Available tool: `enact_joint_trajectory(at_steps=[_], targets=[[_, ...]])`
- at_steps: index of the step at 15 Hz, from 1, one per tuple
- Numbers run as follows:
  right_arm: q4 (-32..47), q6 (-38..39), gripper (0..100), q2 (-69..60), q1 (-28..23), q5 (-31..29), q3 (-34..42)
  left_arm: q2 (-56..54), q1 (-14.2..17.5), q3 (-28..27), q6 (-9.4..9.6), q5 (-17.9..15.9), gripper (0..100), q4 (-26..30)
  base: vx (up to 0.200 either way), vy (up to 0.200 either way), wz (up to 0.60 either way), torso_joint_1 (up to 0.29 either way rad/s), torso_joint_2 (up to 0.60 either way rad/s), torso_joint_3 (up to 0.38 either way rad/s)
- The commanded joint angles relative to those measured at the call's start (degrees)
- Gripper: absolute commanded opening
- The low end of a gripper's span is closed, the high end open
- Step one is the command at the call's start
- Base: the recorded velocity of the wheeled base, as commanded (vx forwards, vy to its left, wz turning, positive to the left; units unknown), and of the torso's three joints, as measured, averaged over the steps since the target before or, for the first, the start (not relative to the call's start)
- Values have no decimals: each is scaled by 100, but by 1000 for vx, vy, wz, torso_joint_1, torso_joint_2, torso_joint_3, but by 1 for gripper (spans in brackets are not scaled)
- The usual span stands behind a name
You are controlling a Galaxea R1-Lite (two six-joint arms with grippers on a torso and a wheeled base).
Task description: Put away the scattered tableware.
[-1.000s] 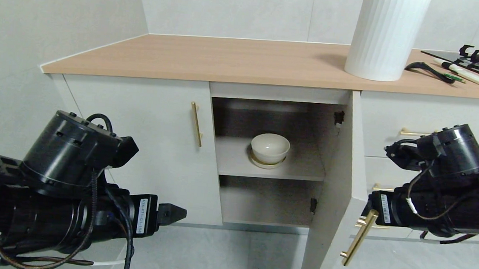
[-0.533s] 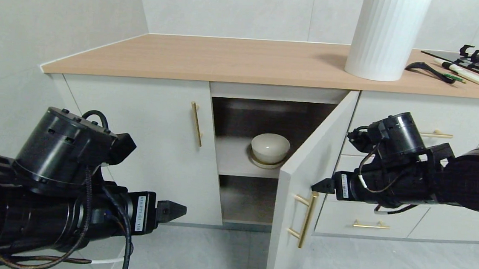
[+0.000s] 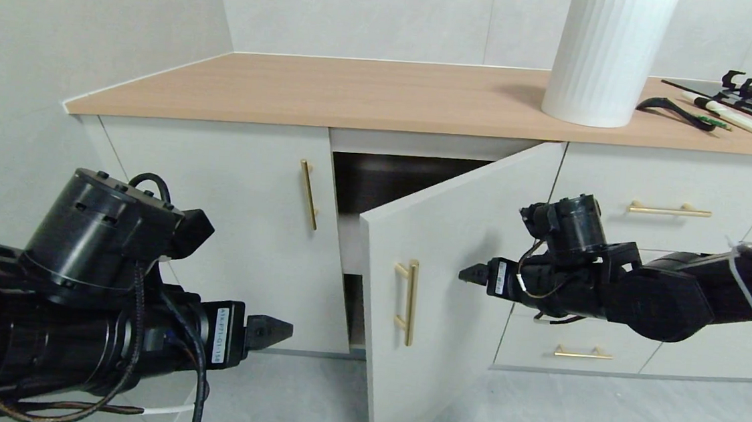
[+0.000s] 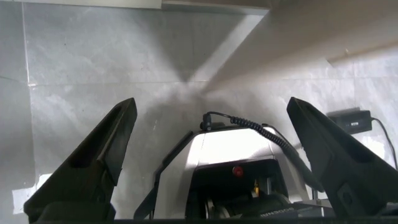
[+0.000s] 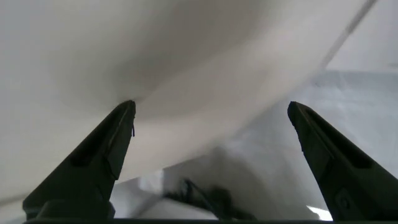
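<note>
Door-closing step, I judge — right gripper (image 3: 472,273), spread and empty, meets the half-shut cabinet door (image 3: 440,243) just ahead of its tips; next, a steady push until flush

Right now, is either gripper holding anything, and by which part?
Nothing is held: left gripper open above the floor, right gripper open at the cabinet door, not around its handle.
</note>
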Motion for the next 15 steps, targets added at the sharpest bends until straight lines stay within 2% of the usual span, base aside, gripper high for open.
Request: enact_joint_trajectory(at_steps=[1,5,11,13,15], targets=[[-98,91,100,211,-1,-13,-15,25,-4,0,1,2,100,-4,0,0,0,0,0,0],[-792,267,100,501,-1,-276,-15,60,-4,-8,-17,19,100,-4,0,0,0,0,0,0],[-924,469,100,659,-1,-399,-155,69,-4,-8,-17,28,100,-12,0,0,0,0,0,0],[-986,557,100,694,-1,-408,-226,60,-4,18,54,28,100,14,0,0,0,0,0,0],[-986,566,100,747,-10,-478,-252,60,-4,97,230,37,100,5,200,0,0,2,7,2]])
